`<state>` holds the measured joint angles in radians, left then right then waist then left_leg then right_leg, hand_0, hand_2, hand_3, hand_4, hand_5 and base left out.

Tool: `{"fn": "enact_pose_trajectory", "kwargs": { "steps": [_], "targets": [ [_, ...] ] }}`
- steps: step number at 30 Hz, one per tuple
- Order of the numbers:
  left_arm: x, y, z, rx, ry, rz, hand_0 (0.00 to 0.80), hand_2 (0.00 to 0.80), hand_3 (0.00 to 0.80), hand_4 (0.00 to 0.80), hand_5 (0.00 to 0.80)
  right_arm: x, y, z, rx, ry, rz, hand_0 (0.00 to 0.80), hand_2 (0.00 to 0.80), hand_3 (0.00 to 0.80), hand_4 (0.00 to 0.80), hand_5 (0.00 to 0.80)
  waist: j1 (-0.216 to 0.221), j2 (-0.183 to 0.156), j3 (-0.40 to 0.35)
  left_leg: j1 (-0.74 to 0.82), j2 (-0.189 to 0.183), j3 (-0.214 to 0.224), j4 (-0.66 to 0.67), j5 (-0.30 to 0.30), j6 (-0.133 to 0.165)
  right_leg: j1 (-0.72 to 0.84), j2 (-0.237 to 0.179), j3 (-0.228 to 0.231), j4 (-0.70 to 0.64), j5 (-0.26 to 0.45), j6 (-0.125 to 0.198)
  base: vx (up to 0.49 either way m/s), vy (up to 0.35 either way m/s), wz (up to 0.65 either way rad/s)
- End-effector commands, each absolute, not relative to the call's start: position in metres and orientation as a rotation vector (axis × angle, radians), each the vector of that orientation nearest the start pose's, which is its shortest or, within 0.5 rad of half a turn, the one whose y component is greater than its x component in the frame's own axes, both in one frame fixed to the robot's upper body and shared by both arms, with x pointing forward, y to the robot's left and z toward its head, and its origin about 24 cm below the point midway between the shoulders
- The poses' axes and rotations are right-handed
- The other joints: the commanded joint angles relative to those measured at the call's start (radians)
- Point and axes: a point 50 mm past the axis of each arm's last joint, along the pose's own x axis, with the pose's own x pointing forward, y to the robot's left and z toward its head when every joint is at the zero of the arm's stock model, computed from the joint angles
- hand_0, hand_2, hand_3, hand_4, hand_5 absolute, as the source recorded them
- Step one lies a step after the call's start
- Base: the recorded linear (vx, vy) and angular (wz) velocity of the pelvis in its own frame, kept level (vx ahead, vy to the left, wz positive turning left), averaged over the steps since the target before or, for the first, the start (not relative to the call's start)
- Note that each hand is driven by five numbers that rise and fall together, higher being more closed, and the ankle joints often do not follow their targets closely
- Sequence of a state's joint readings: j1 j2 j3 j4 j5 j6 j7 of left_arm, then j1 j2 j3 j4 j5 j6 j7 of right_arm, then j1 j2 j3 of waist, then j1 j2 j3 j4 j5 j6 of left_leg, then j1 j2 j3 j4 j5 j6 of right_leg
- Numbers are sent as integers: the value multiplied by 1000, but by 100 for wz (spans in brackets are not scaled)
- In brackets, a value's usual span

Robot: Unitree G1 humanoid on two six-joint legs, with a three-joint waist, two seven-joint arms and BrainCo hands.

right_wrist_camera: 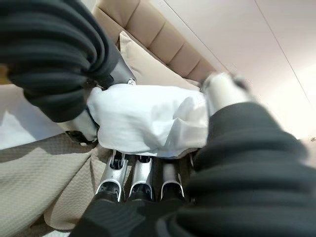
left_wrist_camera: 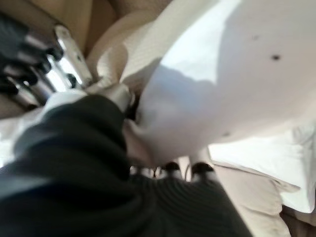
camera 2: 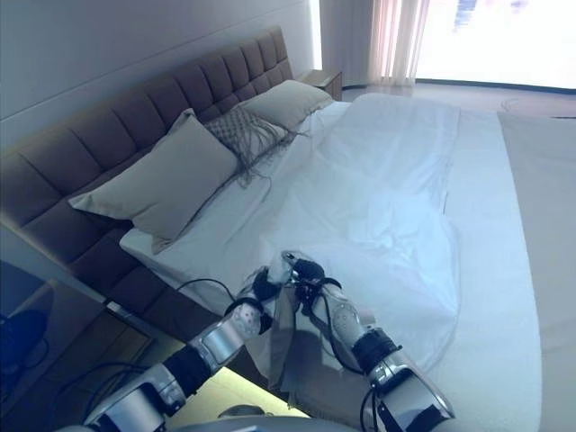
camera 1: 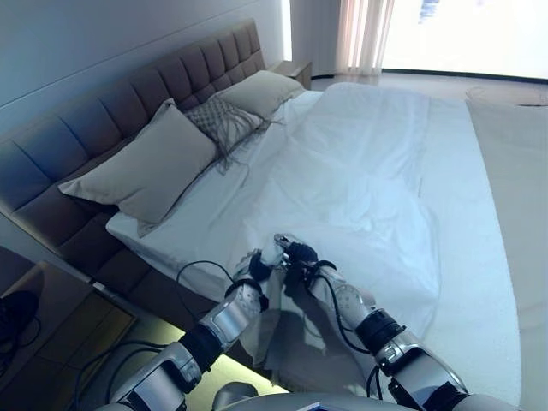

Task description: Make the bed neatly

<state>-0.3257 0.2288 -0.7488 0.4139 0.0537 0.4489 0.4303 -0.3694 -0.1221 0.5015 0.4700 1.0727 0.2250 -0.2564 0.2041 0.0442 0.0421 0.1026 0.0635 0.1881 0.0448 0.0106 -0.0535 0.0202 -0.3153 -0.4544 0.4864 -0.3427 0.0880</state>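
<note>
Duvet (camera 1: 360, 197) looks light, floppy and bulky; the right hand is opening, and the left hand (camera 1: 257, 267) is curled around its near corner, a sensible hold.

Bedroom: padded headboard (camera 1: 128, 94), pillows (camera 1: 145, 167), curtained window (camera 1: 364, 34).

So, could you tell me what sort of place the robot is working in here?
Most likely a bedroom: a bed with a white sheet, a padded headboard with pillows against it, and a curtained window beyond.
</note>
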Motion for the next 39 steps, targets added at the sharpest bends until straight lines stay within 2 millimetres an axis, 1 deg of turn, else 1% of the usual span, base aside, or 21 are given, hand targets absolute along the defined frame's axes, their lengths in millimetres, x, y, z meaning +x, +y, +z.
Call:
{"fn": "enact_pose_trajectory", "kwargs": {
  "steps": [1,6,7,8,11,14,15,19,22,25,29,33,35,36,39],
  "targets": [
    [286,85,0,812,219,-102,800,800,800,800,800,284,1,40,775,548,460,0,0,0,0,0,-18,-55,-9,12,30,-19,-3,5,-6,117,-51,-26,-451,487,132,0,0,0],
    [287,111,-4,861,233,-18,800,800,800,800,800,273,-2,34,815,577,486,0,0,0,0,0,-23,-49,-9,13,30,-19,-3,6,-9,118,-43,-18,-447,480,129,0,0,0],
    [287,114,-5,866,236,-9,800,800,800,800,800,272,-3,34,817,579,491,0,0,0,0,0,-24,-50,-11,8,28,-19,-2,10,-8,114,-44,-17,-449,483,127,0,0,0],
    [288,123,-6,883,241,17,800,800,800,800,800,269,-4,32,828,591,497,0,0,0,0,0,-27,-49,-11,6,29,-19,-2,13,-9,112,-44,-15,-447,482,125,0,0,0],
    [288,136,-8,913,247,65,800,800,800,800,800,264,-7,28,841,607,504,0,0,0,0,0,-36,-45,-15,6,29,-13,-6,18,-11,111,-41,-11,-449,481,123,0,0,0],
    [290,152,-8,950,247,131,800,800,800,800,800,259,-11,24,843,611,508,0,0,0,0,0,-49,-41,-19,9,31,-3,-11,23,-13,108,-37,-3,-453,480,122,-8,2,-4],
    [290,155,-8,954,247,142,800,800,800,800,800,259,-12,23,846,609,506,0,0,0,0,0,-51,-40,-21,9,31,-2,-12,24,-14,108,-37,-2,-454,480,122,-10,12,-9],
    [291,180,-8,950,275,247,800,800,800,800,800,251,-21,20,877,610,536,0,0,0,0,0,-75,-29,-25,10,31,10,-18,28,-17,102,-34,11,-456,477,117,-23,35,-20],
    [287,192,-11,925,283,289,800,800,800,800,800,242,-33,13,862,637,531,0,0,0,0,0,-94,-22,-28,-1,26,17,-18,31,-19,84,-38,25,-449,476,117,-47,57,-9],
    [283,196,-14,905,282,312,800,800,800,800,800,233,-46,2,812,665,490,0,0,0,0,0,-112,-19,-22,-12,22,19,-12,29,-17,64,-40,40,-437,472,116,-60,28,-15],
    [275,200,-19,887,280,342,800,800,800,800,800,217,-65,-20,790,725,416,0,0,0,0,0,-131,-22,-7,-16,23,26,-8,23,-13,50,-32,59,-433,464,120,-54,-18,-17],
    [273,208,-20,885,279,376,800,800,800,800,800,206,-83,-40,814,768,365,0,0,0,0,0,-148,-30,-3,-26,34,35,-8,29,-15,37,-21,69,-440,465,122,-44,-57,-11],
    [273,212,-20,886,279,387,800,800,800,800,800,202,-91,-44,834,764,343,0,0,0,0,0,-155,-34,0,-26,38,38,-7,30,-18,35,-18,72,-441,464,123,-22,-51,-22],
    [273,215,-19,888,279,395,800,800,800,800,800,202,-98,-46,845,746,317,0,0,0,0,0,-160,-36,2,-26,40,39,-7,31,-19,34,-16,74,-442,464,124,-10,-52,-6],
    [272,222,-19,891,289,418,800,800,800,800,800,206,-114,-43,869,676,263,0,0,0,0,0,-173,-40,3,-24,43,41,-6,33,-22,37,-11,78,-445,462,125,2,-36,-4]
  ]
}}
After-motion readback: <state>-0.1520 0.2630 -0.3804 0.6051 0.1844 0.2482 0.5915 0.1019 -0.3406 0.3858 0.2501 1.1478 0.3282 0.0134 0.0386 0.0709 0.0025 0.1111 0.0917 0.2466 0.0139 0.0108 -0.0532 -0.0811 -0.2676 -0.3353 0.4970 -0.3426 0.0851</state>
